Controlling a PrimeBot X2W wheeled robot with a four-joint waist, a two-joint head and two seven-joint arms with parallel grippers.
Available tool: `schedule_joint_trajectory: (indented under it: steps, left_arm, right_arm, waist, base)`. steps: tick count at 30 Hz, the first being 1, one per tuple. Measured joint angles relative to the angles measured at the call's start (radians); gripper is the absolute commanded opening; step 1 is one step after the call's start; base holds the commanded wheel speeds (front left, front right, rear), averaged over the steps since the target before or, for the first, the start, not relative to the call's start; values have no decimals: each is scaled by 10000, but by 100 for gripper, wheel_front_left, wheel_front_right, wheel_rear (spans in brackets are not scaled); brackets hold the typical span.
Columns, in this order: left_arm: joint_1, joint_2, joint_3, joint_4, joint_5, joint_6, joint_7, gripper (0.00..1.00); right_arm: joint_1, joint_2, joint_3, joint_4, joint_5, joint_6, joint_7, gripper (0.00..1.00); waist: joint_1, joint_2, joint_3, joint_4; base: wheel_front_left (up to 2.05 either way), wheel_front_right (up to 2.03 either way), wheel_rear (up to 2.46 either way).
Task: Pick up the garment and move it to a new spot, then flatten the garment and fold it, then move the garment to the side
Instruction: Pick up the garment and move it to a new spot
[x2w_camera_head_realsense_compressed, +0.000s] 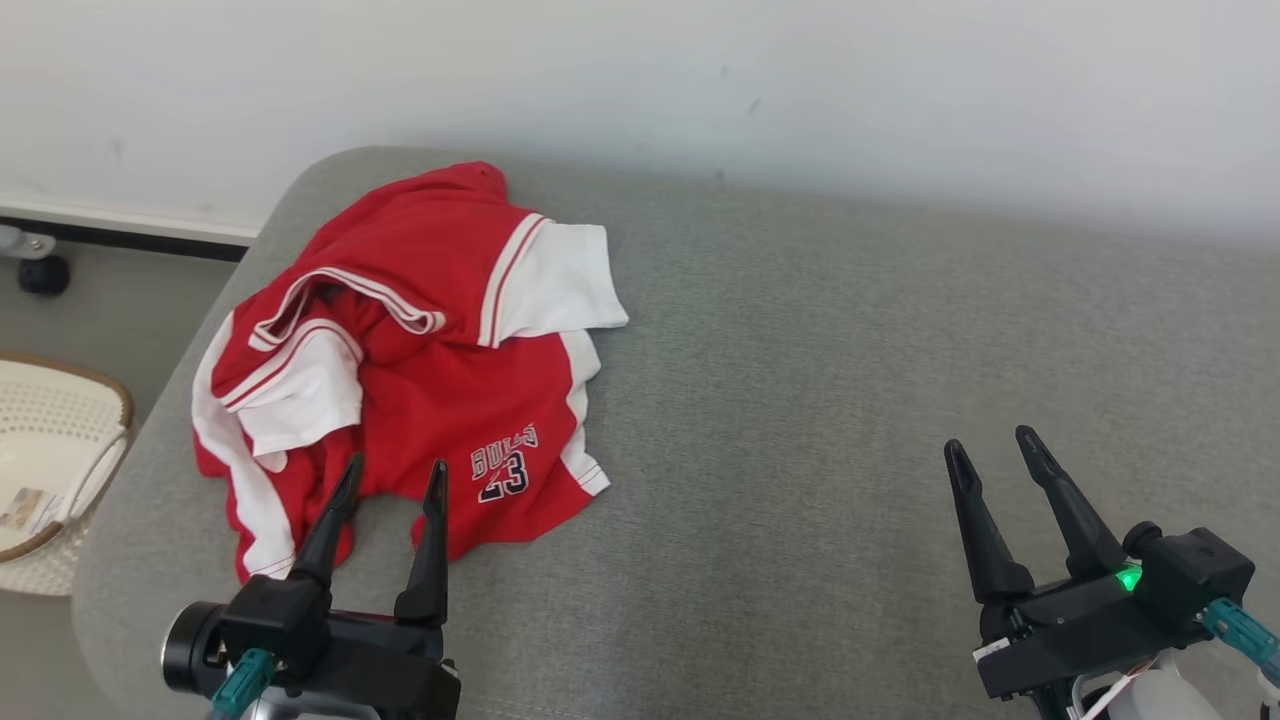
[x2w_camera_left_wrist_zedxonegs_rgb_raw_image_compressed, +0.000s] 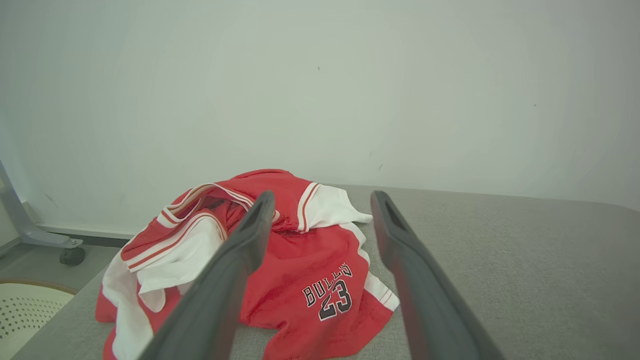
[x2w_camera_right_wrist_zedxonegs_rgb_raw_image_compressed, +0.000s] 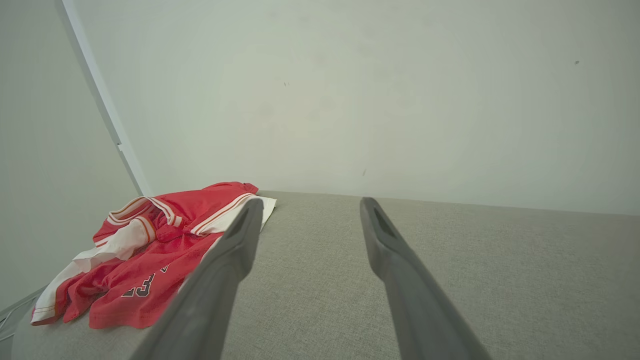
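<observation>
The garment (x2w_camera_head_realsense_compressed: 420, 360) is a red and white basketball jersey marked "BULLS 23", lying crumpled on the left part of the grey cushioned surface (x2w_camera_head_realsense_compressed: 850, 380). It also appears in the left wrist view as a heap (x2w_camera_left_wrist_zedxonegs_rgb_raw_image_compressed: 300, 270) and at the left of the right wrist view (x2w_camera_right_wrist_zedxonegs_rgb_raw_image_compressed: 150, 250). My left gripper (x2w_camera_head_realsense_compressed: 395, 480) is open at the garment's near edge, fingers apart with nothing between them (x2w_camera_left_wrist_zedxonegs_rgb_raw_image_compressed: 322, 200). My right gripper (x2w_camera_head_realsense_compressed: 995, 448) is open over bare cushion far to the right of the garment (x2w_camera_right_wrist_zedxonegs_rgb_raw_image_compressed: 310, 205).
A white perforated basket (x2w_camera_head_realsense_compressed: 55, 460) with a tan rim sits on the floor left of the cushion. A white wall (x2w_camera_head_realsense_compressed: 700, 80) runs along the cushion's far edge. A caster wheel (x2w_camera_head_realsense_compressed: 42, 272) stands on the floor at far left. Bare cushion stretches to the right.
</observation>
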Motion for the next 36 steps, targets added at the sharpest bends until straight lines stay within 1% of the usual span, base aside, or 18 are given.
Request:
schedule_joint_trajectory:
  steps: [13,23,28,36]
  left_arm:
    - [19,-90,334,151,2,13,0,100]
    - [33,-115,548,263,0,15,0,100]
    - [63,-125,663,286,0,23,0,100]
    - [240,-151,769,276,2,23,0,100]
  right_arm:
    - [2,153,27,48,-88,130,0,100]
    - [-2,245,25,82,-104,184,0,100]
    - [-16,322,63,136,-194,219,0,100]
    - [-21,410,88,213,-265,263,0,100]
  waist:
    - [0,0,-45,1094]
    - [0,0,-82,1683]
    - [0,0,-118,1887]
    - [0,-1,-146,1982]
  base:
    - [0,0,0]
    - [0,0,0]
    - [0,0,0]
    - [0,0,0]
